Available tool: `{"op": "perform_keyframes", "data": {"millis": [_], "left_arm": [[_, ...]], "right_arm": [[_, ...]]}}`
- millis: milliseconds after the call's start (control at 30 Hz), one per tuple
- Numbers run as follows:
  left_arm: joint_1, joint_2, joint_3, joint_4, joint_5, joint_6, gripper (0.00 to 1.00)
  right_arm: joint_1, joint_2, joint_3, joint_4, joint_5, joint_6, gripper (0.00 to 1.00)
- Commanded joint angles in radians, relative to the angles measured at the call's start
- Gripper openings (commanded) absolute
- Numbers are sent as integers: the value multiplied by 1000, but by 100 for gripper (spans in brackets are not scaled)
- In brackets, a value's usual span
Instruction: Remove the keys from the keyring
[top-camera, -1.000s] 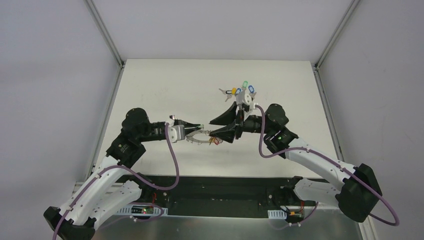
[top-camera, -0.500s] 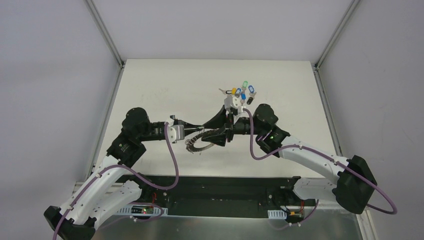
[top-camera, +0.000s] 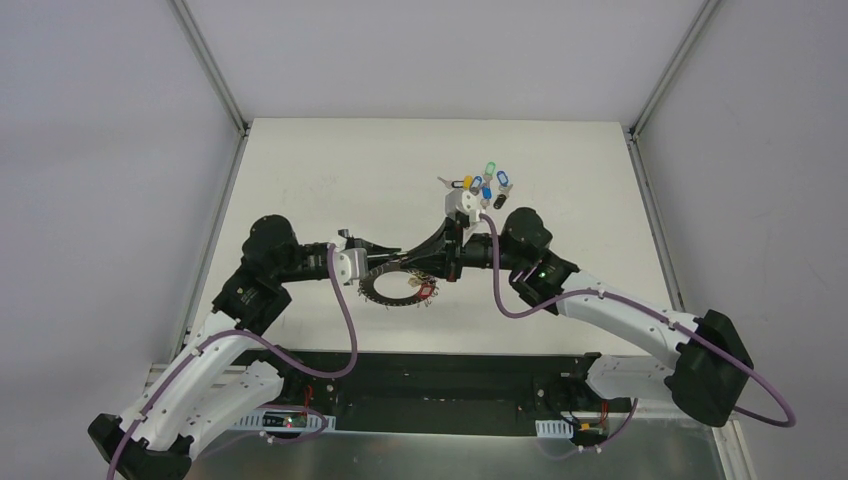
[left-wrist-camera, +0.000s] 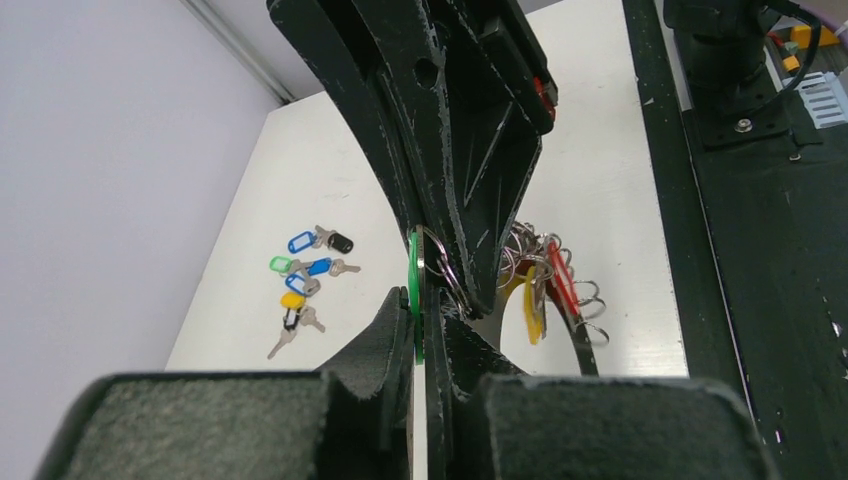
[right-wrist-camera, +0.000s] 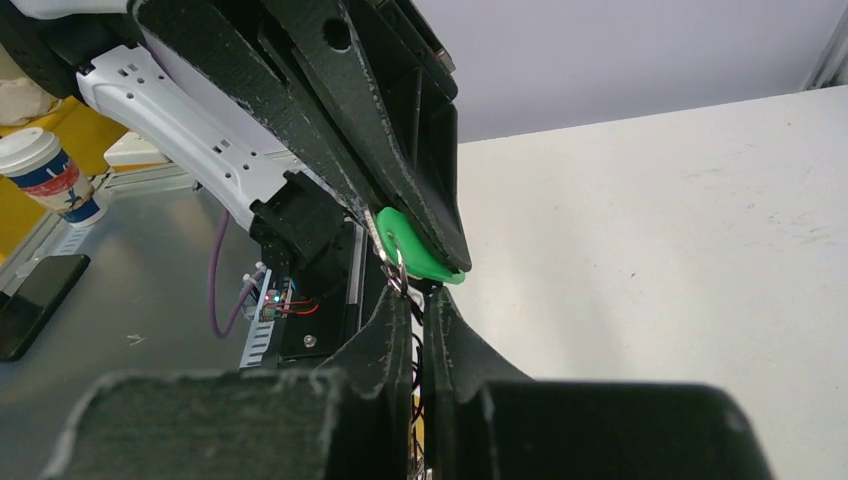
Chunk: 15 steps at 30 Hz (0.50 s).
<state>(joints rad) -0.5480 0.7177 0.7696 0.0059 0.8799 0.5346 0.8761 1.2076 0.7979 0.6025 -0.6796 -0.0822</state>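
Tug on the keyring (top-camera: 380, 297)
Closed: left gripper (left-wrist-camera: 418, 310) on green tag (right-wrist-camera: 425, 255), right gripper (right-wrist-camera: 415, 300) on keyring; hard pulling risks slipping.

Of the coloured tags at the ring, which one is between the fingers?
The green tag, edge-on between the left gripper fingers; the red tag and yellow tag hang free on the keyring.

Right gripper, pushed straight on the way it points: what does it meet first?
The left gripper, almost at once. Its tips, shut on a green tag, sit just beyond the right gripper, which seems shut on the keyring. Depth between them is hard to judge.
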Motion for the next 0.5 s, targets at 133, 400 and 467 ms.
{"op": "perform_keyframes", "data": {"millis": [133, 400, 467], "left_arm": [[2, -45, -13, 61, -92, 46, 0], [2, -22, -19, 59, -109, 51, 0], [2, -11, -17, 57, -105, 51, 0]], "right_arm": [[-63, -47, 61, 24, 50, 224, 0], [-146, -32, 72, 139, 103, 488, 0], [-147, -19, 56, 243, 136, 558, 0]]}}
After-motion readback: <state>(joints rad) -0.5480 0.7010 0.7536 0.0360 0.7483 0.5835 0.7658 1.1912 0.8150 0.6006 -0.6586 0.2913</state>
